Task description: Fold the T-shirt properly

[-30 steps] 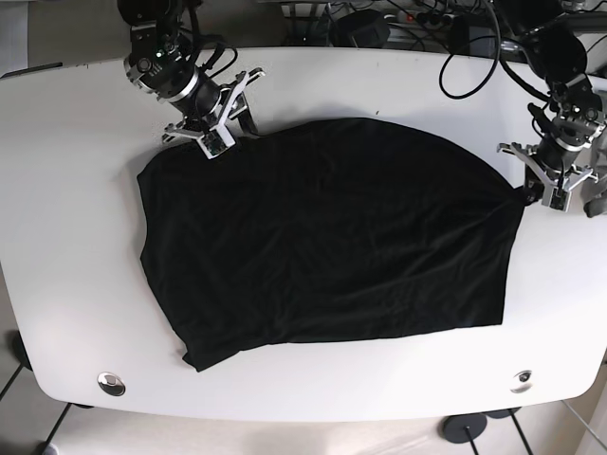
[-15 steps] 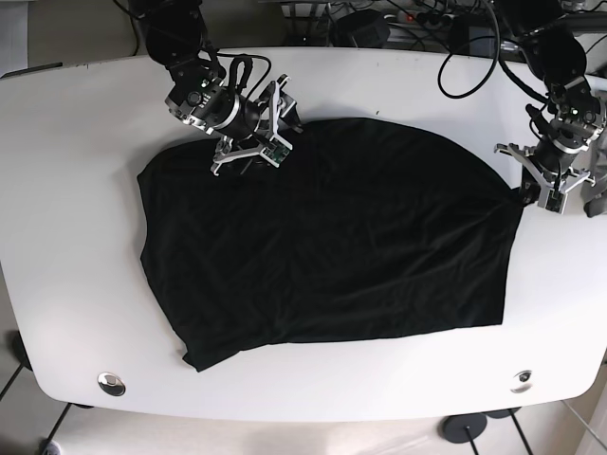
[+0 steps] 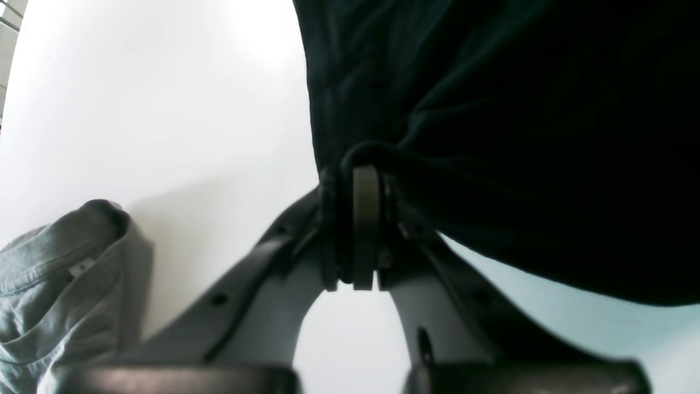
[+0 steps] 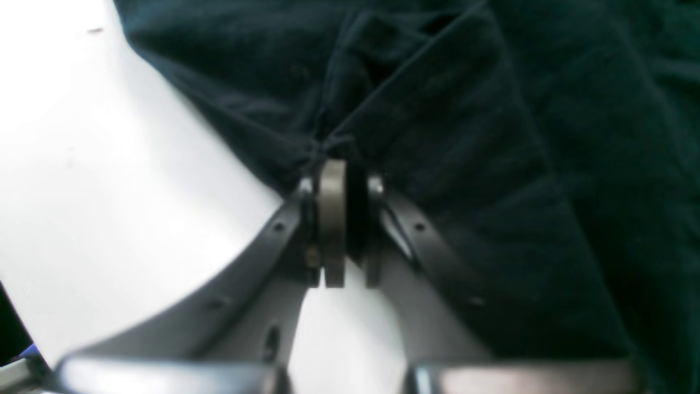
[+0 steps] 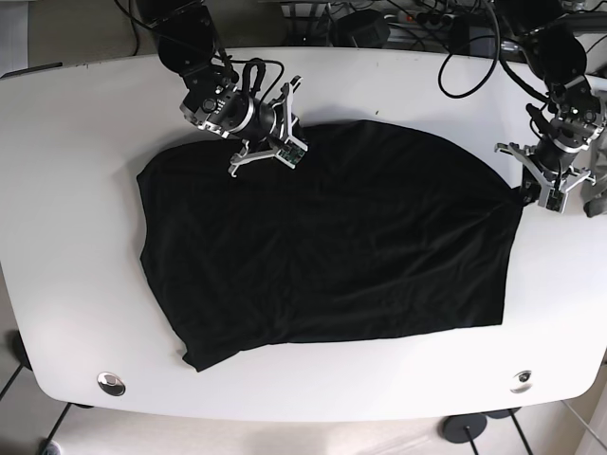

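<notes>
A black T-shirt (image 5: 332, 237) lies spread flat on the white table (image 5: 76, 190). My right gripper (image 5: 266, 154) is at the shirt's far edge, left of centre. In the right wrist view my right gripper (image 4: 342, 169) is shut on a bunched fold of the black T-shirt (image 4: 492, 109). My left gripper (image 5: 533, 194) is at the shirt's far right corner. In the left wrist view my left gripper (image 3: 362, 171) is shut on the hem of the black T-shirt (image 3: 519, 109).
A crumpled grey cloth (image 3: 54, 284) lies on the table just beside my left gripper, at the right edge of the base view (image 5: 597, 202). Cables and equipment (image 5: 379, 24) run behind the table's far edge. Round fittings (image 5: 112, 383) sit at the front corners.
My right gripper has moved to the right along the shirt's far edge, closing on the fabric. My left gripper has stayed at the right corner.
</notes>
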Controlling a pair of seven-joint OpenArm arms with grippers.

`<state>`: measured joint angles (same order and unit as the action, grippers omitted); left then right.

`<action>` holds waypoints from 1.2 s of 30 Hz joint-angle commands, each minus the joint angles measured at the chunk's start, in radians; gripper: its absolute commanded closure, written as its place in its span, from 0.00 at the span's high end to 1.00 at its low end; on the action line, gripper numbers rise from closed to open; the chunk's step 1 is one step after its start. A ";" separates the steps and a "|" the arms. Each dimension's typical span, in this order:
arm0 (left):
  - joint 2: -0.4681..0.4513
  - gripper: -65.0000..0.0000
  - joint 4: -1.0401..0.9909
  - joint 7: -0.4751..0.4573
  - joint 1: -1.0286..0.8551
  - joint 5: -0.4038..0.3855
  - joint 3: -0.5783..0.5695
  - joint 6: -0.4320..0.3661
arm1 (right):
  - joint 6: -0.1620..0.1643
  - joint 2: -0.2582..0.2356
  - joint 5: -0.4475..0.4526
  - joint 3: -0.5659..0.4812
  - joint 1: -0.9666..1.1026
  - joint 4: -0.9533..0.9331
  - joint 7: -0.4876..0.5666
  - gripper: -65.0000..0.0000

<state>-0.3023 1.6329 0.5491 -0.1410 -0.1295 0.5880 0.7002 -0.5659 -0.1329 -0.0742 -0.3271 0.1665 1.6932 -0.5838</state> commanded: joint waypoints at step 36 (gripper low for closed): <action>-0.064 0.00 0.013 -0.027 0.010 -0.017 0.010 -0.002 | -0.033 -0.023 0.739 0.619 0.746 0.324 0.091 0.29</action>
<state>-0.3477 1.6302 0.5449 -0.1379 -0.1322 0.5907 0.7002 -0.5922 -0.1490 0.6506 0.2916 0.9012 2.0010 -0.5175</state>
